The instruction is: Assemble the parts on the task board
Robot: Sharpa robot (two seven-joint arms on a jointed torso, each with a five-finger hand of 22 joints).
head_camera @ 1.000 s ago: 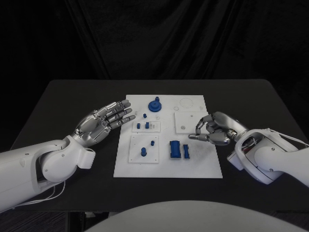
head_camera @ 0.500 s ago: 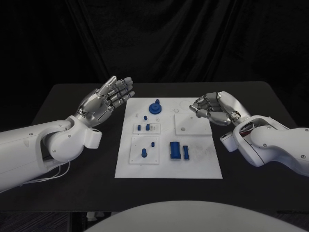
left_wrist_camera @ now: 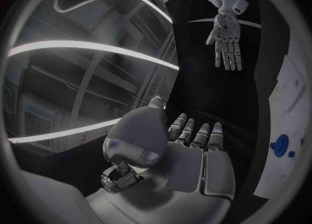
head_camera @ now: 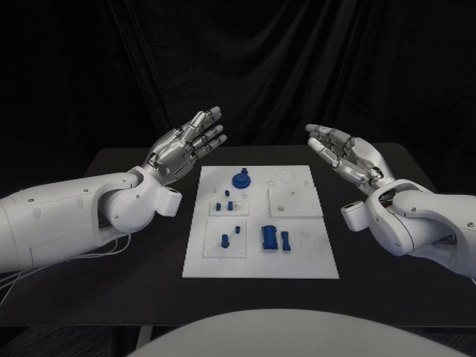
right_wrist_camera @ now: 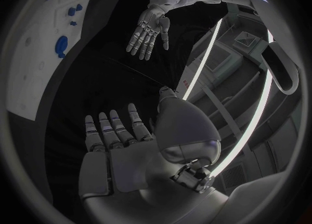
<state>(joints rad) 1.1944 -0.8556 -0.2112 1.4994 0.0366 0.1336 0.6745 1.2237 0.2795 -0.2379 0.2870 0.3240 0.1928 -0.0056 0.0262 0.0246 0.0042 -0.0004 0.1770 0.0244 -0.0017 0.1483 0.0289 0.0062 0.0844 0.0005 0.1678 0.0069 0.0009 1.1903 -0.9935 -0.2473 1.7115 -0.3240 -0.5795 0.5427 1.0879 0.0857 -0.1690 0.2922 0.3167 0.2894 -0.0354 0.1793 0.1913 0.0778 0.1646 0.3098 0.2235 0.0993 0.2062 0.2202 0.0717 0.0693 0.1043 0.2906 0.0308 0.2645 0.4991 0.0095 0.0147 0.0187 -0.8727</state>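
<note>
The white task board (head_camera: 303, 256) lies in the middle of the black table. Blue parts sit on it: a round knobbed piece (head_camera: 240, 178) at the far end, small pegs (head_camera: 228, 205) in the middle left, a peg (head_camera: 224, 240) on the near left plate, and two blocks (head_camera: 274, 238) near the centre. My left hand (head_camera: 187, 144) is raised above the table's far left, palm flat, fingers spread, holding nothing. My right hand (head_camera: 342, 151) is raised at the far right, also flat and empty. The left wrist view shows the right hand (left_wrist_camera: 226, 42) and the board (left_wrist_camera: 289, 125); the right wrist view shows the left hand (right_wrist_camera: 150, 33).
Black curtain hangs behind the table. Bare black table (head_camera: 109, 275) runs down both sides of the board. Both white forearms (head_camera: 56, 223) hang over the table's side edges.
Both hands have risen from beside the board and moved toward the far end of the table. The right hand's curled fingers have opened flat. The board's parts have not moved.
</note>
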